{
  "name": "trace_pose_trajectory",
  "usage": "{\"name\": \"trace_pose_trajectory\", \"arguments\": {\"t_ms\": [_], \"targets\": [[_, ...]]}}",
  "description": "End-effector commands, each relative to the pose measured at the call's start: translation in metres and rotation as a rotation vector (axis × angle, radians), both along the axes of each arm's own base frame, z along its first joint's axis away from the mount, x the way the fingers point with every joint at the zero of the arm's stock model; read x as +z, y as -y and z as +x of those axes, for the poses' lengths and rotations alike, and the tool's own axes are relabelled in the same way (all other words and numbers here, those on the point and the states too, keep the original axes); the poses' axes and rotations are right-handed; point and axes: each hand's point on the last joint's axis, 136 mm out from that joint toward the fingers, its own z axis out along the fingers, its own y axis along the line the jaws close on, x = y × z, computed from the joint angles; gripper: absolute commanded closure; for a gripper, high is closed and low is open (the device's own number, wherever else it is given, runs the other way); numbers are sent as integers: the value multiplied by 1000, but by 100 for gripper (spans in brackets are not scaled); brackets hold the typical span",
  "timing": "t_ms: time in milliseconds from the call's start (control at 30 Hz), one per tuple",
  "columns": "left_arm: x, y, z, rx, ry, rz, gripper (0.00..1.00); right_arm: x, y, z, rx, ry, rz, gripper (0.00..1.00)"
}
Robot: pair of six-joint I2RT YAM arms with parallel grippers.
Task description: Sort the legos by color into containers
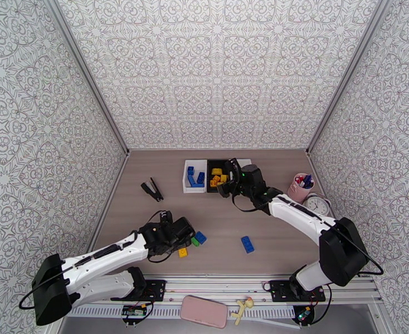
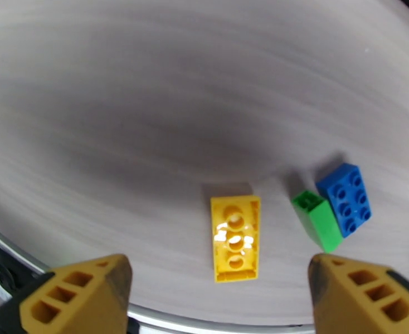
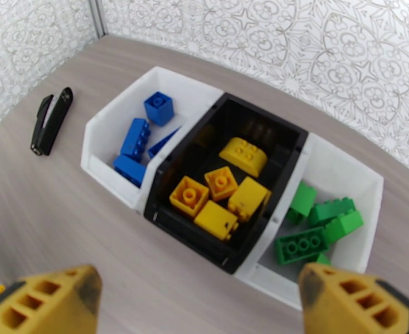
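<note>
Legos (image 3: 221, 183) in containers (image 3: 188, 235), others before them

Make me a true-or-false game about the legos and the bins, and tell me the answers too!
1. The black bin holds yellow legos. True.
2. The green legos sit in the left white bin. False: that bin holds blue legos; the green legos are in the right white bin.
3. A yellow lego lies on the table by the left gripper. True.
4. The right gripper holds a green lego. False: it is open and empty, near the bins.
5. A blue lego lies alone on the table. True.
</note>
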Motion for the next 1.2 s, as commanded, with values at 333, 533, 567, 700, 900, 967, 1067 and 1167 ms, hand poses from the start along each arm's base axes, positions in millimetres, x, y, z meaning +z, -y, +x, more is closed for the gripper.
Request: {"name": "trace_pose_trajectory", "arguments": {"t_ms": [333,533,567,700,900,967,1067,1167], "targets": [[-45,21,-7,-10,-141,-36,30,-2,9,-5,-20,-4,-11,3],[-58,22,-7,-7,-166,-31,33,-2,8,-5,-21,-10,-1,3],[-59,23,-7,-8,-169,-32,34,-2,8,-5,-22,-10,-4,3],[-66,22,-9,-7,-187,-18,44,-1,10,-6,-26,-9,-11,3],[-70,22,-9,-16,-198,-12,61,-2,10,-6,-31,-16,-7,3],[-68,22,-10,-19,-195,-6,65,-2,10,-6,-33,-19,1,3],[-63,19,-7,-12,-173,-1,69,1,8,-7,-30,-22,17,3],[-54,19,4,-16,-117,-1,69,4,6,-9,-22,-31,33,3]]}}
